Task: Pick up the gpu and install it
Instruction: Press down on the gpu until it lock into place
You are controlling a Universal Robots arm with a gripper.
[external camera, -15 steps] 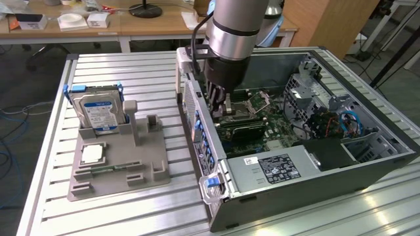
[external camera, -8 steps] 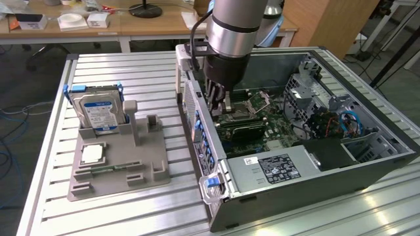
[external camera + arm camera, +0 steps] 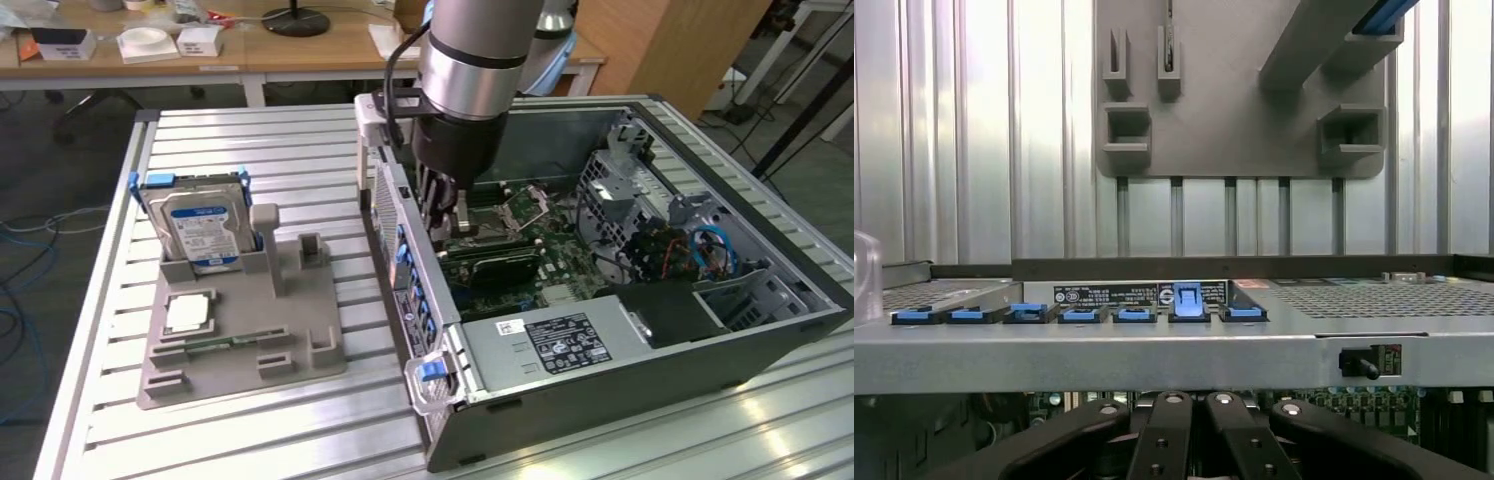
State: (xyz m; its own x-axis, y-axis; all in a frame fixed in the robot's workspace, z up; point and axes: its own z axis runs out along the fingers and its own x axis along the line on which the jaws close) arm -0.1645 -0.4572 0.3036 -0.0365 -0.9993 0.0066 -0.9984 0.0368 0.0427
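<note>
Exterior view: the arm reaches down into the open computer case point(image 3: 747, 330) lying on the slatted metal desk point(image 3: 107, 400), its pincer point(image 3: 447, 215) low over the motherboard point(image 3: 561, 250), just inside the case's rear wall. The pincer is closed and empty. The black card lies on the motherboard to the right of the pincer and nearer the camera. Towards the exterior view's left, a grey holder point(image 3: 240, 345) carries a hard drive point(image 3: 200, 228) standing upright.

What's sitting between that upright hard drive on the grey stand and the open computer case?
In the exterior view, two empty upright posts of the grey stand come after the hard drive, then a bare strip of ribbed metal table before the computer case wall.
</note>
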